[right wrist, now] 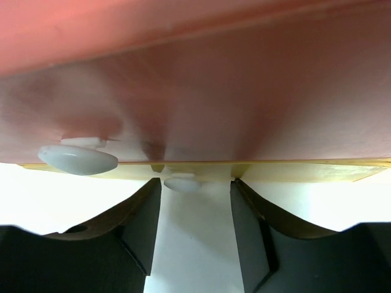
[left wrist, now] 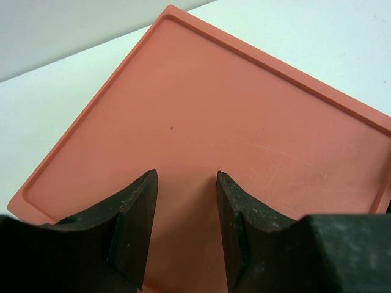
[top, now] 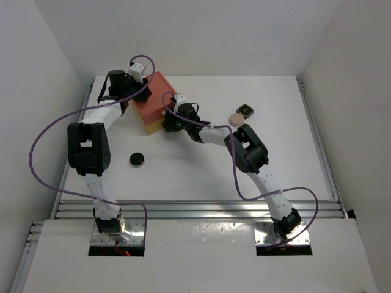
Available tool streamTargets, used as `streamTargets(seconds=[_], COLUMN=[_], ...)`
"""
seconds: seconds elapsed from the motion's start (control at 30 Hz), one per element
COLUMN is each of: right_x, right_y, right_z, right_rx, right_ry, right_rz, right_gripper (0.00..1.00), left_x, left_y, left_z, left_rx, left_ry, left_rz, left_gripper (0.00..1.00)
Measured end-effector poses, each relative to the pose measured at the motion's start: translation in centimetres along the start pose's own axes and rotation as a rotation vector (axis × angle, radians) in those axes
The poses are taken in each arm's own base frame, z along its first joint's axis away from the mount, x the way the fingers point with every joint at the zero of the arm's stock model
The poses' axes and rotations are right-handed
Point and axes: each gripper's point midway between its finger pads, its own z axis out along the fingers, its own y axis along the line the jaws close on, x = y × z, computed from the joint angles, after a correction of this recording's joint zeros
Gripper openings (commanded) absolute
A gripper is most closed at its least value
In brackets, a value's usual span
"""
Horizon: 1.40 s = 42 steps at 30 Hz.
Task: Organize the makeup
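Closest to the lens, the left gripper (left wrist: pixel 186 177) hangs with jaws slightly parted and nothing between them, directly over the flat top of the orange and yellow plastic drawer box (left wrist: pixel 244 122). The right gripper (right wrist: pixel 196 181) faces the box front, jaws spread to either side of a small white plastic knob (right wrist: pixel 181 182); contact cannot be confirmed. On the white table (top: pixel 201 177), the flat black round disc (top: pixel 137 160) lies well apart on the near side of both grippers. The round peach-pink compact (top: pixel 236 116) and small black squarish compact (top: pixel 245 110), touching or nearly so, sit behind the right gripper, off to its right. These cosmetics are probably light, rigid and smooth-shelled, hence slippery; pinching across opposite edges, low at the rim, seems soundest.
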Motion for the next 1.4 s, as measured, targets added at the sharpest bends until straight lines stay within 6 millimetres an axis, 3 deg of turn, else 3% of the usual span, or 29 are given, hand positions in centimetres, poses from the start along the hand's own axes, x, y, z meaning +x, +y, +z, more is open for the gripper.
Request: streamTargets(seconds=[0.13, 0.37, 0.47, 0.67, 1.03, 1.1, 1.17, 1.3, 1.33, 1.4], right_x=[-0.1, -0.2, -0.1, 0.2, 4.3, 4.7, 5.0, 5.3, 5.4, 5.7], right_y=[0.2, 0.5, 0.4, 0.5, 1.3, 1.5, 1.5, 1.7, 1.8, 2.0], right_z=[0.0, 0.1, 0.0, -0.9, -9.8, -10.4, -10.6, -10.7, -10.7, -10.9], right_rx=[-0.007, -0.014, -0.015, -0.033, -0.073, -0.078, -0.081, -0.099, -0.102, -0.117], right_ry=[-0.002, -0.008, -0.015, -0.032, 0.092, 0.103, 0.11, 0.123, 0.128, 0.141], right_rz=[0.004, -0.001, -0.008, -0.027, -0.059, -0.062, -0.062, -0.061, -0.062, -0.065], right_gripper=[0.29, 0.05, 0.0, 0.0, 0.0, 0.04, 0.15, 0.23, 0.41, 0.54], left_x=[0.0, 0.0, 0.0, 0.0, 0.0, -0.1, -0.1, -0.3, -0.3, -0.3], left_y=[0.0, 0.0, 0.0, 0.0, 0.4, 0.3, 0.3, 0.3, 0.3, 0.3], left_z=[0.0, 0.1, 0.1, 0.1, 0.2, 0.2, 0.2, 0.3, 0.3, 0.4], left_rx=[0.0, 0.001, 0.001, 0.002, 0.003, 0.007, 0.009, 0.016, 0.017, 0.021], left_ry=[-0.001, -0.002, -0.001, 0.0, 0.008, 0.009, 0.013, 0.022, 0.027, 0.034], left_rz=[0.0, 0.001, 0.0, 0.0, -0.005, -0.004, -0.005, -0.005, -0.005, 0.001], left_gripper=[0.49, 0.49, 0.49, 0.49, 0.5, 0.52, 0.53, 0.54, 0.56, 0.6])
